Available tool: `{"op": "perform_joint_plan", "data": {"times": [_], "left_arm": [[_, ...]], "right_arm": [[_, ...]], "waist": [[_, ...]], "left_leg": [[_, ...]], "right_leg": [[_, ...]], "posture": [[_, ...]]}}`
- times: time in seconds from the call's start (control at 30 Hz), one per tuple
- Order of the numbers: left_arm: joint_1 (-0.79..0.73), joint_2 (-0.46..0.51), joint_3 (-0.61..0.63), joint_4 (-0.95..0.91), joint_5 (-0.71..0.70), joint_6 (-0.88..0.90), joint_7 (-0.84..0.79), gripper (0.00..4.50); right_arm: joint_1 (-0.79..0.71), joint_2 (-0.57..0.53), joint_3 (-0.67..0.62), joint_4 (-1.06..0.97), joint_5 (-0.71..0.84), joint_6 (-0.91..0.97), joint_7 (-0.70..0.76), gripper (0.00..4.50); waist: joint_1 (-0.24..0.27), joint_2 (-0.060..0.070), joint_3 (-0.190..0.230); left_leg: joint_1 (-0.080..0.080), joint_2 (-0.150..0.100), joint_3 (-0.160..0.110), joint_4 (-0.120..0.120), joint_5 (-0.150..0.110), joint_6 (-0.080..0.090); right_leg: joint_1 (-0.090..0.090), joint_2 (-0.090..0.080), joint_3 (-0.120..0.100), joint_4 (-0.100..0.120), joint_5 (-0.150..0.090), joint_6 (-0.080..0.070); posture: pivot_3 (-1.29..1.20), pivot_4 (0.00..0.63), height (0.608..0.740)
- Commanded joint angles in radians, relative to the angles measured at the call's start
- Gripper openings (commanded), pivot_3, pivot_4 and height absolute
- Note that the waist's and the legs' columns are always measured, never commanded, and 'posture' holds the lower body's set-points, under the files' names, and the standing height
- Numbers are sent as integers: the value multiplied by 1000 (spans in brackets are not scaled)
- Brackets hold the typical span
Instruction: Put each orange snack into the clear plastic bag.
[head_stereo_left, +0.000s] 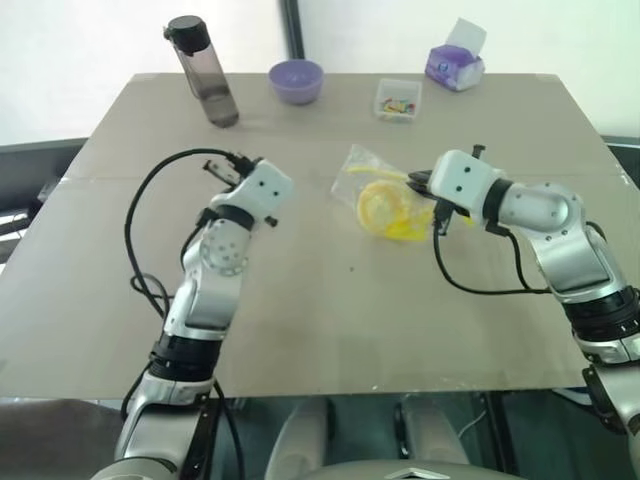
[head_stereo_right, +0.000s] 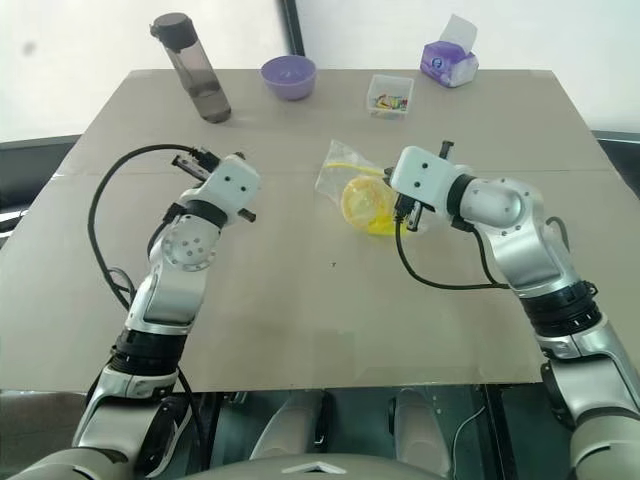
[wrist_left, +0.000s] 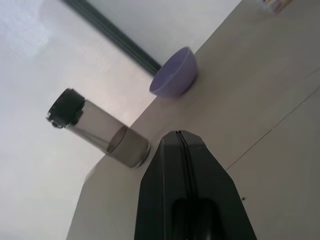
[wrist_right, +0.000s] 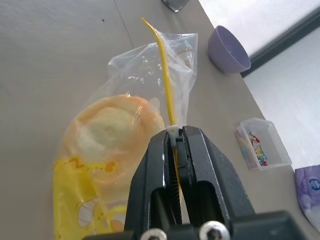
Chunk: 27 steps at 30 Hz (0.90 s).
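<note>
Bottle (head_stereo_left: 205, 72): upright near the table's (head_stereo_left: 300, 330) far left corner, dark cap on top, grey see-through body.
Bowl (head_stereo_left: 297, 80): purple, at the far edge, just right of the bottle.
Left gripper (wrist_left: 182, 142): raised over the left half of the table, fingers pressed together, empty, aimed toward the bottle and bowl.
Bag (wrist_right: 150, 75): clear, crinkled, lying at mid-table toward the far side, yellow print at one end, yellow seal strip running along one edge.
Snack (wrist_right: 117, 132): round, orange-yellow, inside the bag, resting on the table through the plastic.
Right gripper (wrist_right: 177, 137): at the bag's right side, fingers clamped on the bag's yellow seal strip.
Box (head_stereo_left: 398, 99): small, clear, colourful bits inside, near the far edge, right of the bowl.
Tissue pack (head_stereo_left: 455, 63): purple, white tissue sticking up, toward the far right corner.
</note>
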Motion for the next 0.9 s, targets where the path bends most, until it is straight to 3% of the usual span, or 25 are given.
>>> {"op": "perform_joint_plan", "data": {"times": [0.03, 0.23, 0.27, 0.9], "left_arm": [[17, -2, -45, -85, -47, -61, -71, 514], [24, 14, -99, -96, -18, -110, -111, 3106], [19, 16, -102, -96, -11, -127, -105, 3307], [-4, -8, -106, -73, -13, -193, -122, 3307]], "right_arm": [[-11, 5, -20, -47, 8, -3, -3, 0], [-16, 18, -19, -54, 10, 0, -3, 0], [-16, 19, -19, -54, 11, 0, -2, 0], [0, 63, 0, -122, 32, 18, 30, 0]], "waist": [[-1, 0, 0], [-5, 0, 0], [-5, 0, 0], [-4, 0, 0]], "left_leg": [[0, 0, 0, 0, 0, 0], [0, 0, 1, 0, 0, 0], [0, 0, 1, 0, 0, 0], [0, 0, 1, 0, 0, 0]], "right_leg": [[0, 0, 0, 0, 0, 0], [-1, 1, 1, 1, 0, 0], [-1, 1, 1, 1, 0, 0], [-1, 1, 1, 1, 0, 0]], "posture": [[0, 150, 740], [0, 150, 740], [0, 150, 740], [0, 150, 740]]}}
